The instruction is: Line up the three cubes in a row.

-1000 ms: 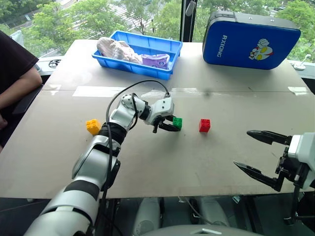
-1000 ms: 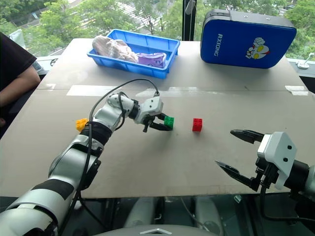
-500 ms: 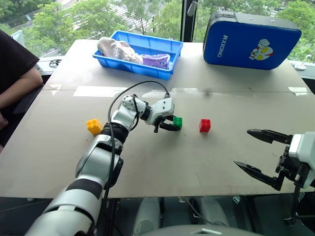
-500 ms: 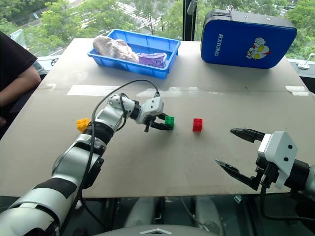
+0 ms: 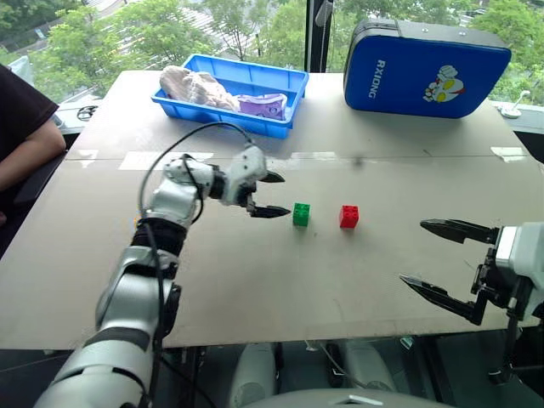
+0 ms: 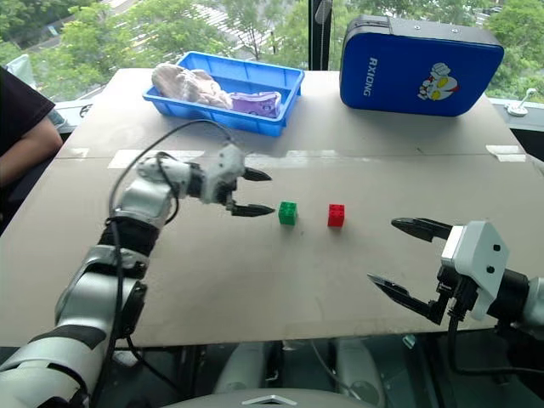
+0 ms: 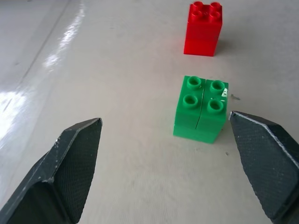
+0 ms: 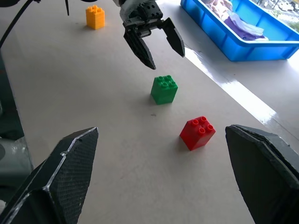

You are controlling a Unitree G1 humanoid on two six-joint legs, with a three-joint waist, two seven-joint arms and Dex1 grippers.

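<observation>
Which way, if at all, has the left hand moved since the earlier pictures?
Yes. The left hand has opened and drawn back leftward from the green cube, which sits beside the red cube.

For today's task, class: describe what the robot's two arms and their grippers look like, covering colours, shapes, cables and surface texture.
The left arm has silver-white shells with black bands at the joints, and a thin black cable loops above its forearm. The left gripper has a white body and two black, tapering, pointed fingers with a fine cross-hatched texture. The right gripper has a boxy white housing, dark joints and the same long black pointed fingers.
</observation>
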